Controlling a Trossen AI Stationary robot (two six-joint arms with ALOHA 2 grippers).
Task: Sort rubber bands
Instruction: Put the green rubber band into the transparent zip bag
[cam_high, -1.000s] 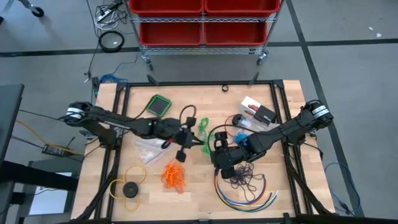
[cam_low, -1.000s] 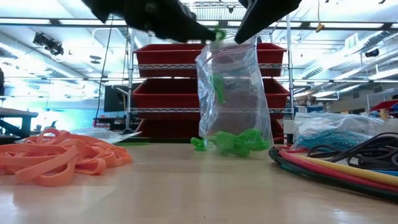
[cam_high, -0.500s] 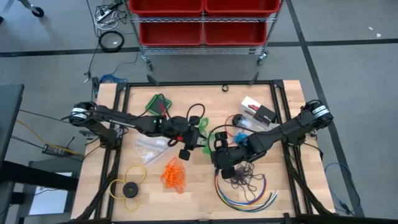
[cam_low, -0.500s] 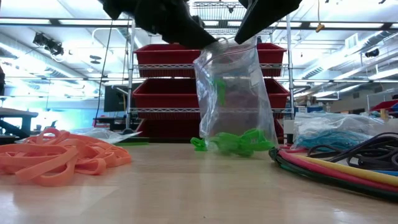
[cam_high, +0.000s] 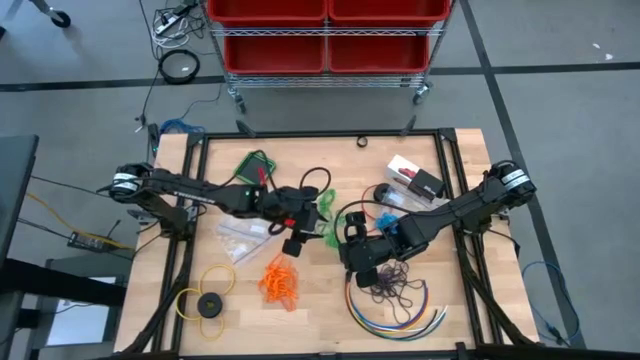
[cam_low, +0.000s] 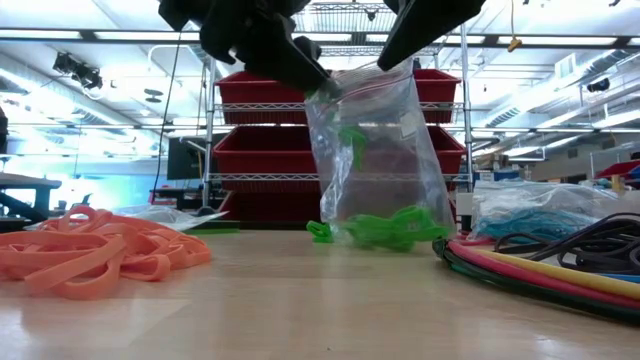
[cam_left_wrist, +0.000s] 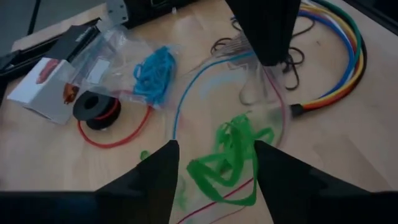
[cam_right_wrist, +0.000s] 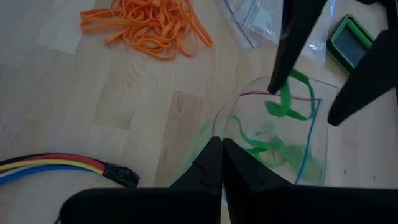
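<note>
The left gripper (cam_left_wrist: 213, 177), jaws spread, releases green rubber bands (cam_right_wrist: 287, 102) into the clear plastic bag (cam_low: 375, 150); the closed right gripper (cam_right_wrist: 222, 163) pinches its rim.

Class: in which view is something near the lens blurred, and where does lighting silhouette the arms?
Low view: the orange bands nearest the lens are soft, and both arms are dark silhouettes against bright ceiling lights; left wrist view: its own fingers are blurred.

Bag (cam_low: 375, 150): upright at mid-table, between the two grippers.
Bands in bag (cam_low: 392, 228): at its bottom.
Loose bands (cam_high: 280, 283): in front, leftward.
Cables (cam_high: 400, 310): in front, rightward.
Ring (cam_high: 205, 295): front-left corner.
</note>
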